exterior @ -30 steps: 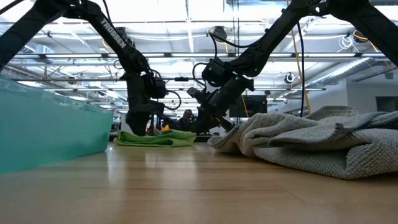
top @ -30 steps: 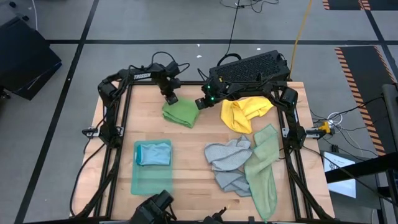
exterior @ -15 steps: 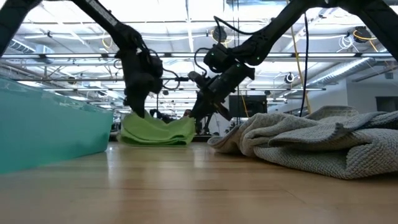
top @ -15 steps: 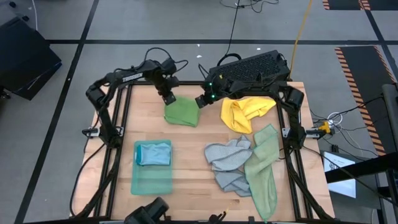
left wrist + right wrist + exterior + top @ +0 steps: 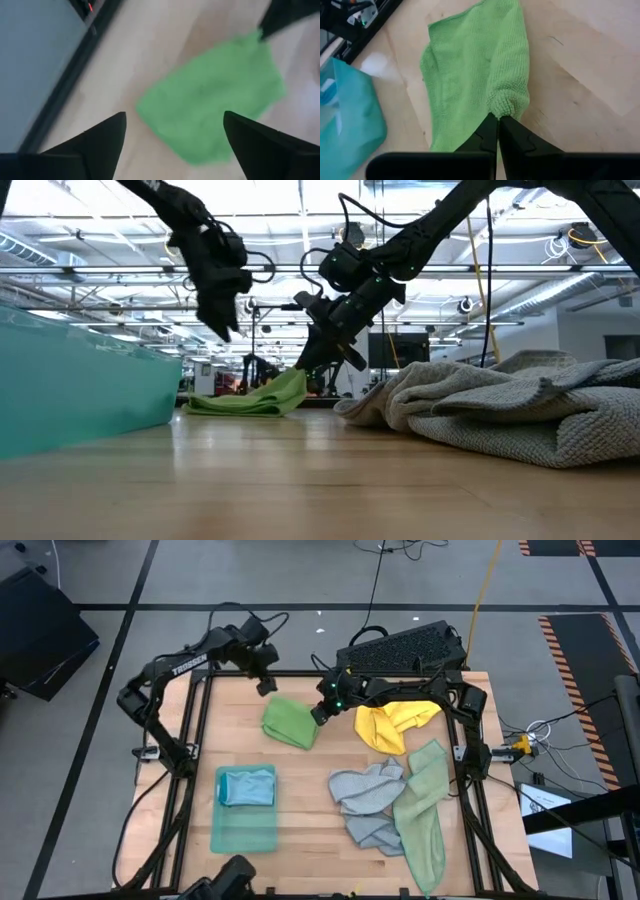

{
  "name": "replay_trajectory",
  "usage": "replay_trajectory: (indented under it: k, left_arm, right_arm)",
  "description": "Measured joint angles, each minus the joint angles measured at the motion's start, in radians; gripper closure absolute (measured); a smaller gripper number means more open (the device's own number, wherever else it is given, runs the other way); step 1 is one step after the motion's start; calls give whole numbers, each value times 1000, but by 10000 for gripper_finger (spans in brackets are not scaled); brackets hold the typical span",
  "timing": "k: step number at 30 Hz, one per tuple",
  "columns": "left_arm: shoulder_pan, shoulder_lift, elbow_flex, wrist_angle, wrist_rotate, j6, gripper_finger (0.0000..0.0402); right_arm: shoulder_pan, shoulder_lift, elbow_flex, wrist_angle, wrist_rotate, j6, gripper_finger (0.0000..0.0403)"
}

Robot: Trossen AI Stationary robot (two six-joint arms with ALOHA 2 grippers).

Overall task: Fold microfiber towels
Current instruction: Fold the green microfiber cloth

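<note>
A bright green towel (image 5: pixel 290 722) (image 5: pixel 470 65) lies on the wooden table near its far edge, bunched into a rough fold. My left gripper (image 5: pixel 266 686) (image 5: pixel 172 127) hangs open above the table, up and off the towel's far-left side, with nothing between its fingers. In the low view it (image 5: pixel 224 328) stands well above the cloth (image 5: pixel 250 402). My right gripper (image 5: pixel 322 712) (image 5: pixel 498 131) is shut on the towel's right end. My right gripper pinches a bunched fold at the towel's right end (image 5: pixel 504 106) between its two fingertips. It comes slanting down from the table's right side. That end (image 5: pixel 295 380) is raised off the wood; the rest of the towel slopes down and lies on the table.
A teal bin (image 5: pixel 225 830) at the near left holds a folded light blue towel (image 5: pixel 247 787). A yellow towel (image 5: pixel 395 720), a grey towel (image 5: pixel 368 802) and a pale sage towel (image 5: pixel 425 810) lie heaped on the right. A black crate (image 5: pixel 405 648) stands at the far edge.
My left gripper first pulled the towel's left side up into a hump, then let go and rose toward the table's far-left; that side has dropped flat. My right gripper has lifted a little, raising the towel's right end.
</note>
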Motion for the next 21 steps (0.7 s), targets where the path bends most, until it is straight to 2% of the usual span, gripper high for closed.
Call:
replay_trajectory:
  k: [7,9,11,16,21]
  left_arm:
    - [-37,149,1,165,-23,186,84]
    - [-44,196,1,147,-40,273,94]
    - [-58,235,-1,122,-104,321,103]
    - [-96,278,-1,125,-179,253,109]
    - [-135,281,-1,197,-188,264,109]
  right_arm:
    - [1,0,0,0,-3,-43,401]
    - [1,0,0,0,-3,-44,401]
    - [1,0,0,0,-4,-43,401]
    - [4,0,0,0,-7,-31,401]
    - [16,0,0,0,-9,-42,401]
